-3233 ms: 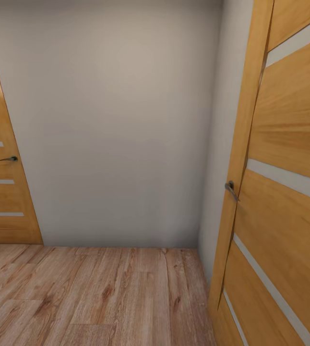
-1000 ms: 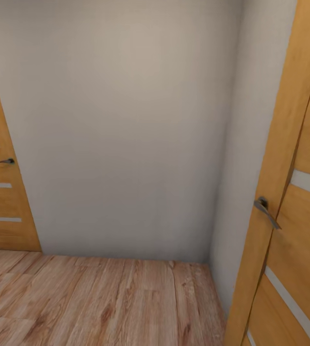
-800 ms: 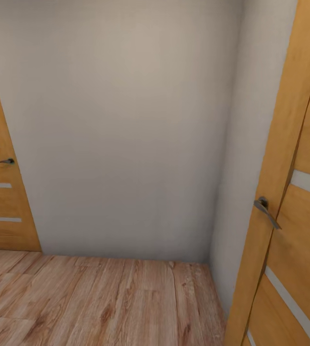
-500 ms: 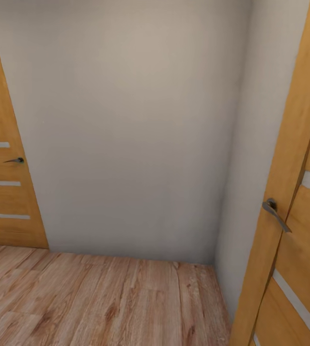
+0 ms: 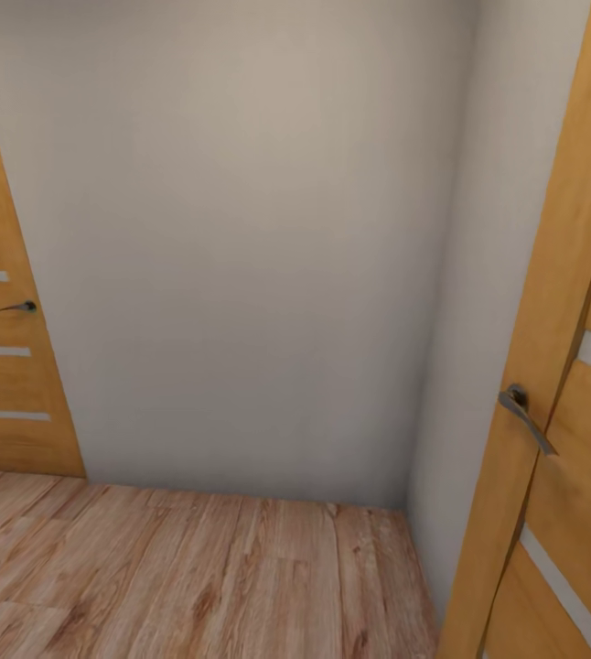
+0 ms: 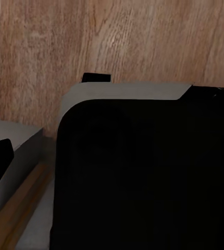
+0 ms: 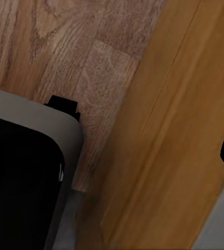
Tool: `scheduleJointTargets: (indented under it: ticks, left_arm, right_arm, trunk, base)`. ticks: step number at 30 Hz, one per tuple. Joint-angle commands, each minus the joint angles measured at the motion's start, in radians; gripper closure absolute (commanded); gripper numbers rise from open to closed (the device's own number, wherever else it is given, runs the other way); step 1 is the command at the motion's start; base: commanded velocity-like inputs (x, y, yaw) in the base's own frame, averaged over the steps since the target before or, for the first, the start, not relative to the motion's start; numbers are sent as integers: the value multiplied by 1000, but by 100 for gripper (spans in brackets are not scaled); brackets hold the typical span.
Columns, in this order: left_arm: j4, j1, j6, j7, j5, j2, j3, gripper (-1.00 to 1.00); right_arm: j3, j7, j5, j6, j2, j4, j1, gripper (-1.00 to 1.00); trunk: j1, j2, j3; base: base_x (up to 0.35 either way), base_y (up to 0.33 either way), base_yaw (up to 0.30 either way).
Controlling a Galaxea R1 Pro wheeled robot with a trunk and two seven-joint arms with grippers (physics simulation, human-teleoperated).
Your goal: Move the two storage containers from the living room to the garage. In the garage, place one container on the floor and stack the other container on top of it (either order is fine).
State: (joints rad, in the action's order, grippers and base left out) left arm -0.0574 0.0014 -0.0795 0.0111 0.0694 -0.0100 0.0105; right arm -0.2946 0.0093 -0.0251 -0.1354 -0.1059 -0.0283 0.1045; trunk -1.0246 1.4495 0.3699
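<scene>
facing a pale wall (image 5: pixel 241 256) between two orange doors (image 5: pixel 3 302); end effector states unclear.

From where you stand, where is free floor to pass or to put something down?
The wood-plank floor is bare from the left door across to the pale wall. It is tight at the right, where the open door and its handle stand close.

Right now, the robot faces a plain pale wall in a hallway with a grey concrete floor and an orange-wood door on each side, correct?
Not quite: the floor is light wood plank, not grey concrete, as the head view shows. The pale wall, the left door and the right door are as you say.
</scene>
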Motion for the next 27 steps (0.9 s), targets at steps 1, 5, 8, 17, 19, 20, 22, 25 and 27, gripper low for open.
scheduleJointTargets:
  ticks: [1, 5, 8, 17, 19, 20, 22, 25, 27]
  left_arm:
    - [-1, 0, -2, 1, 7, 0, 0, -100]
    - [-1, 0, -3, 1, 7, 1, 0, -100]
    - [-1, 0, -3, 1, 7, 1, 0, -100]
    - [-1, 0, -2, 3, 18, 3, 0, -100]
    - [-1, 0, -2, 2, 50, 4, -1, -100]
    - [-1, 0, -2, 2, 57, 4, -1, -100]
    - [-1, 0, -3, 1, 81, 5, -2, -100]
    - [-1, 0, -3, 1, 90, 5, -3, -100]
    - [-1, 0, -3, 1, 91, 5, -3, -100]
  right_arm:
    - [-2, 1, -4, -6, 0, -3, 1, -100]
    - [-1, 1, -5, -6, 0, -3, 1, -100]
    - [-1, 1, -6, -6, 0, -3, 2, -100]
    - [-1, 1, -6, -6, 0, -3, 2, -100]
    - [-1, 1, -6, -6, 0, -3, 2, -100]
    - [-1, 1, -6, -6, 0, -3, 2, -100]
    - [-1, 1, -6, -6, 0, -3, 2, -100]
    - [-1, 1, -6, -6, 0, -3, 2, -100]
    - [-1, 1, -6, -6, 0, -3, 2, -100]
  trunk:
    - [0, 0, 1]
    - [0, 0, 1]
    - [0, 0, 1]
    - [0, 0, 1]
    - [0, 0, 1]
    - [0, 0, 1]
    - [0, 0, 1]
    - [0, 0, 1]
    - [0, 0, 1]
  base:
    - [225, -176, 0]
    - [216, -161, 0]
    - [88, -56, 0]
    - [74, -2, 0]
    - [278, 0, 0]
    - [297, 0, 0]
    - [311, 0, 0]
    - [317, 0, 0]
    - [319, 0, 0]
